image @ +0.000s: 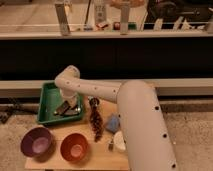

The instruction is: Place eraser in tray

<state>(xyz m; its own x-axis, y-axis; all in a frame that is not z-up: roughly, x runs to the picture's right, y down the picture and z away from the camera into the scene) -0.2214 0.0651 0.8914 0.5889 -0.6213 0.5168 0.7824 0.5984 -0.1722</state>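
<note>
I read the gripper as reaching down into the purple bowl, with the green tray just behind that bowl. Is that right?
No. The gripper reaches down into the green tray, not the purple bowl; the tray does lie just behind that bowl. The camera view shows it.
</note>
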